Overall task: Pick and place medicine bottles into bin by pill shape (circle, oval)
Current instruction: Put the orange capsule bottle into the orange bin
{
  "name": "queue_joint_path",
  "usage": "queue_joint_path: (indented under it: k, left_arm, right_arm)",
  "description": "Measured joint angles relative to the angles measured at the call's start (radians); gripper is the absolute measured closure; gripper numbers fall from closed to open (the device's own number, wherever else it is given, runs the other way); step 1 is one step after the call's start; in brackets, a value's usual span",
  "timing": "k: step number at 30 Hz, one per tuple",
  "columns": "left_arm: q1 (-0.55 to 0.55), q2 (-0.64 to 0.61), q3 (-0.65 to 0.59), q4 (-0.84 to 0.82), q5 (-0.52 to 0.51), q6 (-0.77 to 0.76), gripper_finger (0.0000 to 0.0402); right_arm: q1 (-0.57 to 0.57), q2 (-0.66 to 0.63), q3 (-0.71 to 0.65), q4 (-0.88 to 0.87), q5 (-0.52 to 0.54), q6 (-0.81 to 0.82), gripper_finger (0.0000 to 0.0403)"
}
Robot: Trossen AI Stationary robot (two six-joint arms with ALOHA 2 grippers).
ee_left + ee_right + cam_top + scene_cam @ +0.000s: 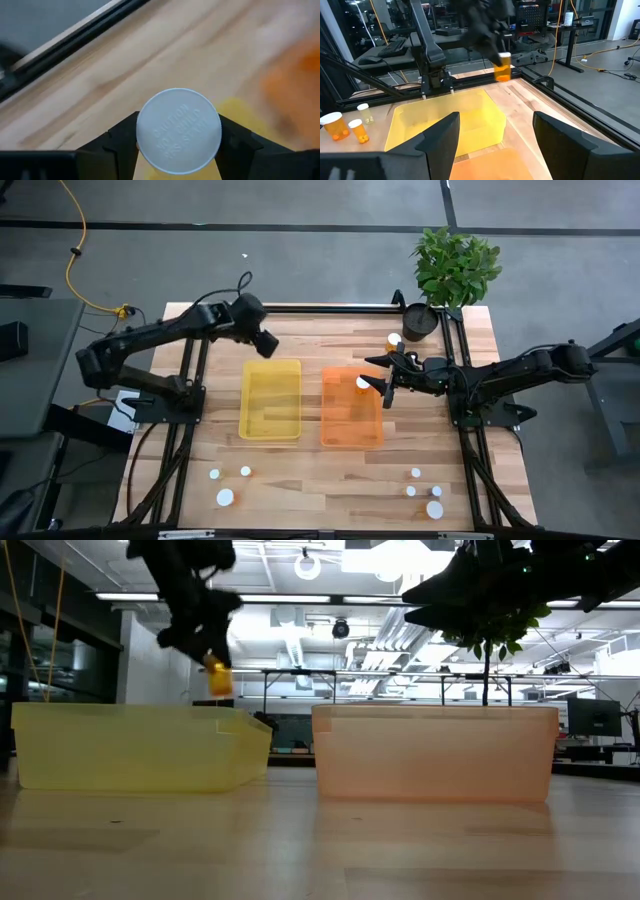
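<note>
My left gripper [268, 343] is shut on an amber medicine bottle with a white cap [178, 131]. It holds the bottle in the air above the far edge of the yellow bin [270, 400]. The bottle also shows in the low view [217, 680] and the right wrist view [502, 67]. My right gripper [385, 383] is open and empty above the orange bin [350, 425], its fingers apart in its wrist view [495, 145]. A white cap [362, 383] shows inside the orange bin beside it. Several more bottles stand near the table's front edge, some left [226, 497] and some right [434, 509]. My left gripper pinches the bottle's upper part, just under the white cap [150, 150], between its two fingers [120, 142], one on each side. The fingers come from above, pointing down. The bottle hangs upright, cap up, its amber body [502, 72] clear of the bin and table.
A black pot with a green plant [455, 270] stands at the far right corner, with one bottle [394, 338] next to it. The two bins sit side by side at mid-table. Bare wood lies between the bins and the front bottles.
</note>
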Motion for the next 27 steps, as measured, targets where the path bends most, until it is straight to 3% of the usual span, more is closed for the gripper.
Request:
queue_joint_path:
  k: [5,11,19,27]
  left_arm:
    - [-0.197,-0.020,0.000,0.148,0.002,-0.016,0.0209]
    - [-0.346,0.098,0.013,0.268,-0.015,0.009,0.0209]
    - [-0.431,0.362,0.202,0.276,-0.018,0.096,0.0209]
    - [-0.424,0.596,0.365,0.283,-0.065,0.226,0.0209]
  right_arm:
    - [0.000,0.000,0.000,0.001,0.000,0.000,0.0157]
    - [0.000,0.000,0.000,0.009,0.000,0.000,0.0157]
    - [0.000,0.000,0.000,0.020,0.000,-0.004,0.0157]
    - [0.000,0.000,0.000,0.028,0.000,-0.008,0.0157]
